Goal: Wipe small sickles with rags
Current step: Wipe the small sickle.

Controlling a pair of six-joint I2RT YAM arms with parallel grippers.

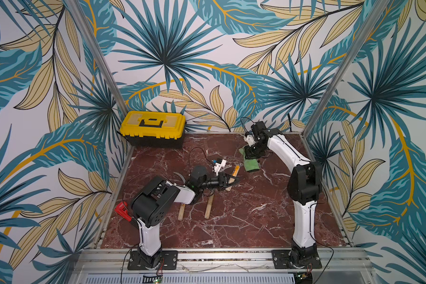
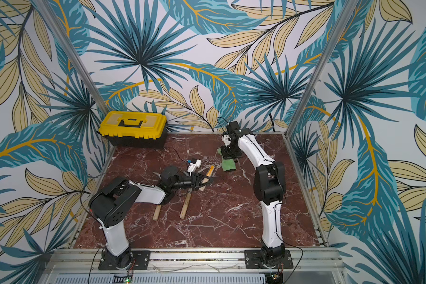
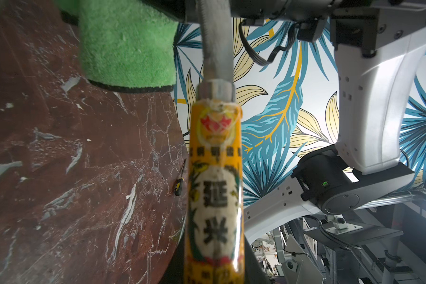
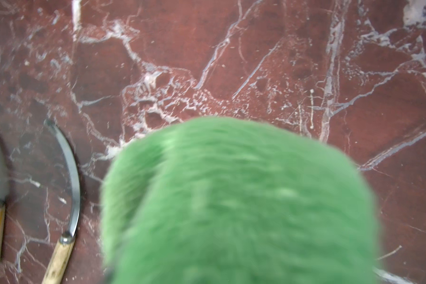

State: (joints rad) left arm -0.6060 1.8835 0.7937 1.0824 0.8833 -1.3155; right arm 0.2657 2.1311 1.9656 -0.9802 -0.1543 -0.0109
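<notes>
– left wrist view first: what has the left pincer got?
– it is clamped shut on a small sickle, on the pale handle with the orange-yellow label. the grey blade runs on past the label. that sickle is about mid-counter; lifted or resting, i cannot tell.
– and the right pincer?
– closed on the green rag, pinching its upper part. the fuzzy cloth hangs below it with its dark edge showing. it is just to the far right of the held sickle, close but apart in both top views.
– where are the other sickles?
– a second sickle and a third sickle lie flat on the counter, side by side. they are nearer and further left than the held one. their handles point near and their blades are partly hidden under the left arm.
– anything further out?
– a yellow toolbox in the far left corner, and a red-handled tool at the left edge beside that arm.
</notes>
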